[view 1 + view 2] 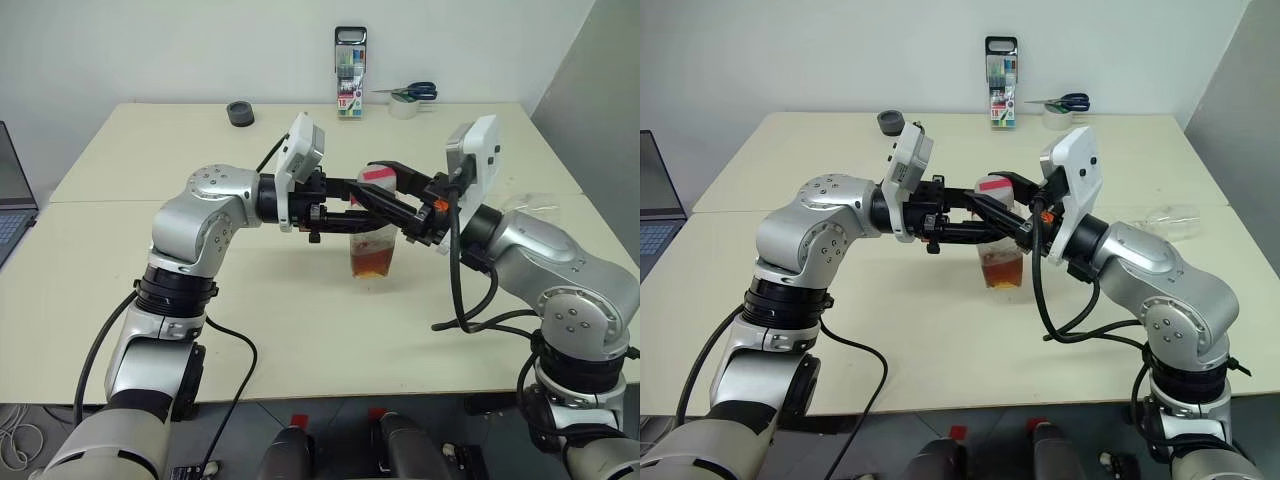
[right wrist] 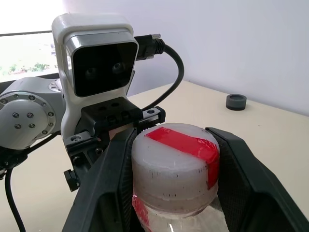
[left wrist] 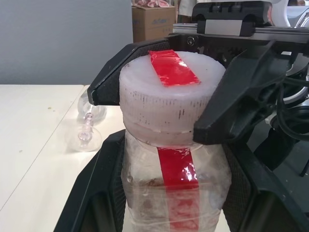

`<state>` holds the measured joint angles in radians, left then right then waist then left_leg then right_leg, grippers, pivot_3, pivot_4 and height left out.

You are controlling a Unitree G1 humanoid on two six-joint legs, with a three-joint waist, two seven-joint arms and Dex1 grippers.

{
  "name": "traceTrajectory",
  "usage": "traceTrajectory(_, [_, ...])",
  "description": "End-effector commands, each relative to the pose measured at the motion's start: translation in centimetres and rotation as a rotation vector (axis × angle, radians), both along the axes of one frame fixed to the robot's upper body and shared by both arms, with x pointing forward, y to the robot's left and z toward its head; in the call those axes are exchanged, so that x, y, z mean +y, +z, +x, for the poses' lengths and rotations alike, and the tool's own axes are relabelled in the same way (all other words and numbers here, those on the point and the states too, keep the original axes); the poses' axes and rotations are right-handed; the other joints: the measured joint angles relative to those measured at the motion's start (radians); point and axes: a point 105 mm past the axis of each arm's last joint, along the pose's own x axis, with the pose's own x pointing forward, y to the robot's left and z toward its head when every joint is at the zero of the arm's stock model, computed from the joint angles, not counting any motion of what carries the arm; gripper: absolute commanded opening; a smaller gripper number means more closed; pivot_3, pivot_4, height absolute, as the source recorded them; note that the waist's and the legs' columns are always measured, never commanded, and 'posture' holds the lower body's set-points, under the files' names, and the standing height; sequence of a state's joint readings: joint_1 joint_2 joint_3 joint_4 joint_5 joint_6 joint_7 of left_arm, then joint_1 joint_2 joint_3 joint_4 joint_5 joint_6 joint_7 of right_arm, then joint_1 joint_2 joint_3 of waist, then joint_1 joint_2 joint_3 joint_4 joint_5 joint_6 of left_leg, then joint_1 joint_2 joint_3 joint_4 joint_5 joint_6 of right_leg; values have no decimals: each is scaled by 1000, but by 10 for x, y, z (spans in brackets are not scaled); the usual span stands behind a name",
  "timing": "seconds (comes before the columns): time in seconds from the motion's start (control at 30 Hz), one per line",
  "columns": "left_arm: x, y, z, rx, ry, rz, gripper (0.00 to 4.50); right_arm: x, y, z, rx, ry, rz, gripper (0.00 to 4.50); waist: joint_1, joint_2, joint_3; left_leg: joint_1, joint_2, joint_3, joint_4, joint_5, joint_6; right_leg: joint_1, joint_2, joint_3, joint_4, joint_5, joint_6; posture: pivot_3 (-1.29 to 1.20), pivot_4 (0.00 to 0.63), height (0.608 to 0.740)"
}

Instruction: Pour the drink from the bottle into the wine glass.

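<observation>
The bottle (image 1: 374, 245) is clear plastic with a wide white cap (image 3: 171, 92) crossed by a red strip, and is held up above mid-table. The tea-coloured drink (image 1: 371, 264) fills its lower part. My left gripper (image 3: 174, 193) reaches in from the left and is shut on the bottle's body below the cap. From the right, my right gripper (image 2: 176, 179) has both fingers (image 3: 227, 101) pressed against the sides of the cap. The wine glass (image 1: 1170, 218) lies on its side on the table at the far right, apart from both grippers.
At the table's back edge stand a pen case (image 1: 350, 75) and scissors on a tape roll (image 1: 410, 95). A small black round object (image 1: 240, 112) sits at the back left. A laptop (image 1: 12, 205) is at the left edge.
</observation>
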<state>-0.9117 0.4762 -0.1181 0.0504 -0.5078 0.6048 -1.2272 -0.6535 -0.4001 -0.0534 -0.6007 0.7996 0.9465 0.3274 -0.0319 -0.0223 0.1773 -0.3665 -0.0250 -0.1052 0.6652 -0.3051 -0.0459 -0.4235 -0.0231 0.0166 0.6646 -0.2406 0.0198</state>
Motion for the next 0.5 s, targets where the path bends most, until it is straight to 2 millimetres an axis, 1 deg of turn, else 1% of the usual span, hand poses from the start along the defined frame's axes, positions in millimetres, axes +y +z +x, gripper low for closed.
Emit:
traceTrajectory(0.03, [2,13,-4,-59,-3,-11,2136,-7,14,-1,-68,-8,11,1925,0,0,0,0,0,0,0,0,0,0,0,0,0,0,0,0,150,740])
traceTrajectory(0.1, [2,14,-3,-60,-2,-11,2136,-7,15,-1,-72,3,7,1925,0,0,0,0,0,0,0,0,0,0,0,0,0,0,0,0,150,740])
traceTrajectory(0.2, [2,15,-2,-63,-4,-12,2136,-2,18,-5,-79,100,-11,1925,0,0,0,0,0,0,0,0,0,0,0,0,0,0,0,0,150,740])
traceTrajectory(0.27, [0,16,-2,-68,-11,-16,2136,5,24,-12,-65,242,-11,1925,0,0,0,0,0,0,0,0,0,0,0,0,0,0,0,0,150,740])
traceTrajectory(0.33, [-2,18,-4,-78,-27,-16,2136,11,25,-15,-60,381,-54,1925,0,0,0,0,0,1,0,0,0,0,0,0,0,0,0,0,150,740])
traceTrajectory(0.4, [-4,21,-5,-79,-42,-16,2136,18,20,-14,-34,528,-117,1925,-1,0,0,1,0,3,0,-2,4,1,1,-1,0,0,0,0,150,740])
traceTrajectory(0.5, [-5,22,-9,-80,-55,-6,2136,24,10,-8,-9,658,-197,1925,-3,0,0,1,0,5,0,-2,4,1,1,-1,-1,0,0,0,150,740])
